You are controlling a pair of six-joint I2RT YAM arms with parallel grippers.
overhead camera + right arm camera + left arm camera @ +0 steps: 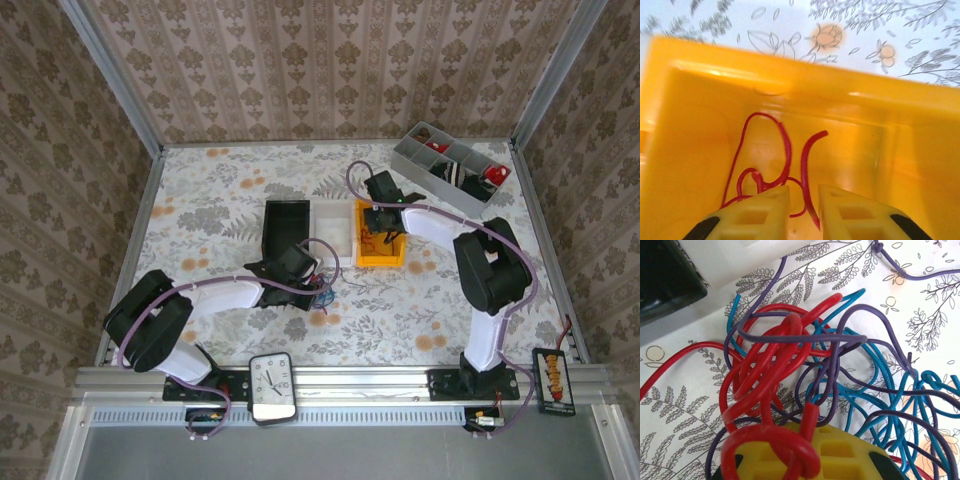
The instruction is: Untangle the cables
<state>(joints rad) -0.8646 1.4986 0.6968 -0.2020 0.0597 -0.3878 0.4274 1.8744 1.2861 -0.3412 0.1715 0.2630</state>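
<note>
Right gripper [804,202] hung parted over a red cable [783,145] in the yellow bin [900,105]; near it, left gripper [810,440] clamped the tangle [840,370].

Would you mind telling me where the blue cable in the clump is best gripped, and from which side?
Take the blue cable by the short end poking out past the red cable, toward the white bin. Come straight down from above: there it lies clear, whereas elsewhere the dark purple cable crosses it.

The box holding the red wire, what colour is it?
The box is orange-yellow, clearest in the right wrist view.
</note>
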